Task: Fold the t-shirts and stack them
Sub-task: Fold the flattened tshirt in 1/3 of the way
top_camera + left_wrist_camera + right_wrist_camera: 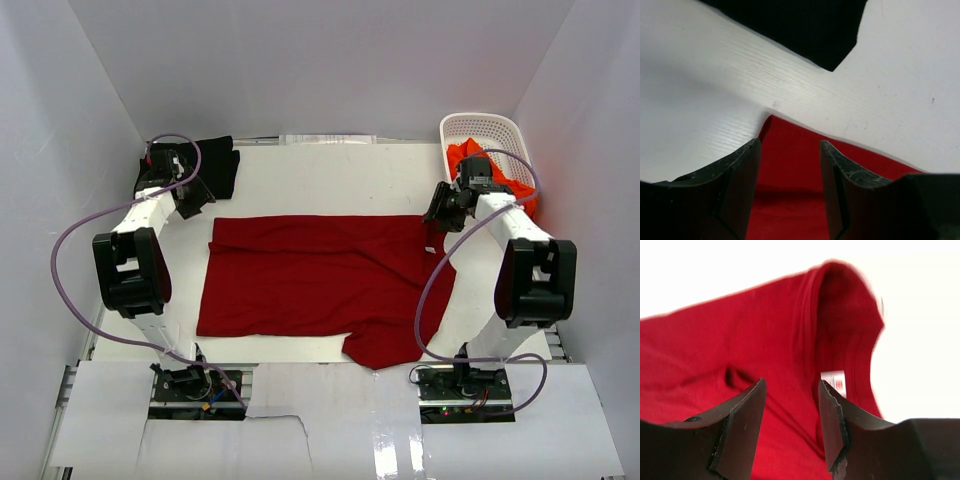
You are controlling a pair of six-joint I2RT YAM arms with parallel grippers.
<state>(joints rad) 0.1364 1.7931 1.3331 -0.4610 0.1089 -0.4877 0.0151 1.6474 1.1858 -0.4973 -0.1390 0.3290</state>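
The dark red t-shirt lies spread flat in the middle of the table, with one sleeve sticking out toward the front edge. My left gripper hovers open at the shirt's back-left corner; in the left wrist view that corner shows between the fingers. My right gripper is open above the collar at the shirt's right end. The collar and its white label show just past the jaws. A black t-shirt lies at the back left. An orange-red t-shirt sits in the basket.
A white slotted basket stands at the back right corner. White walls close in the table at the left, back and right. Purple cables loop from both arms. The black shirt's corner lies just beyond the left gripper.
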